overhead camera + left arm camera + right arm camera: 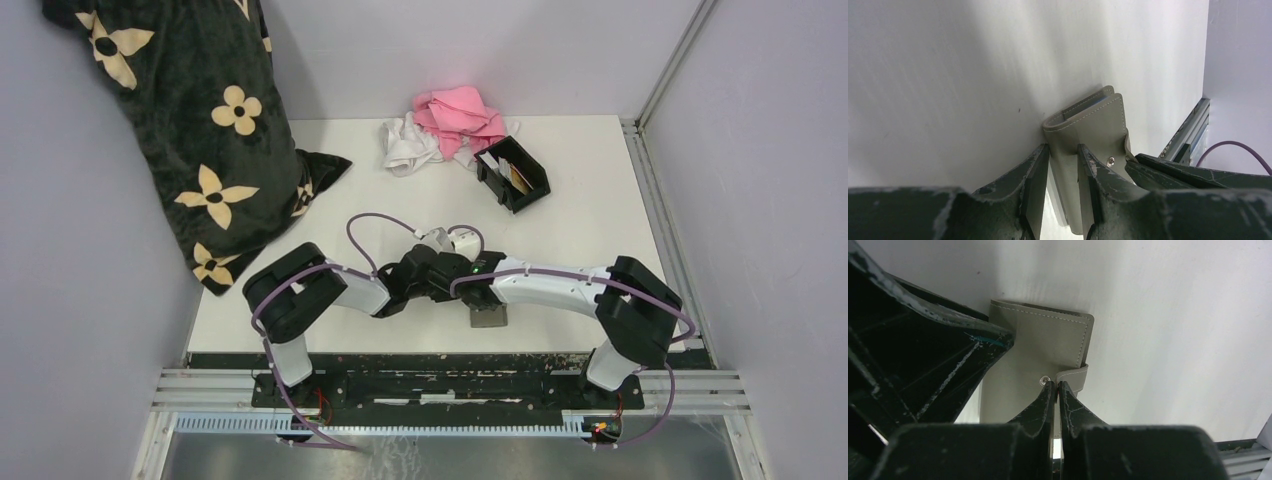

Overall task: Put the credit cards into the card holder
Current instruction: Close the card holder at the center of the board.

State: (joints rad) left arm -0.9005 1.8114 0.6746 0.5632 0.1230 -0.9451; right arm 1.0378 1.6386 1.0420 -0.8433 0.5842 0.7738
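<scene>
White counter [600, 230], pretty cluttered along the back. A big black blanket with cream flowers [200, 130] is slumped over the far left corner. A pink cloth [460, 115] and a white cloth [408, 148] are bunched together at the far edge. Just right of those sits an open black box, angled, with cards [512, 175] already standing in it. A grey wallet [489, 316] is down by the near edge, folded, touching the counter.
</scene>
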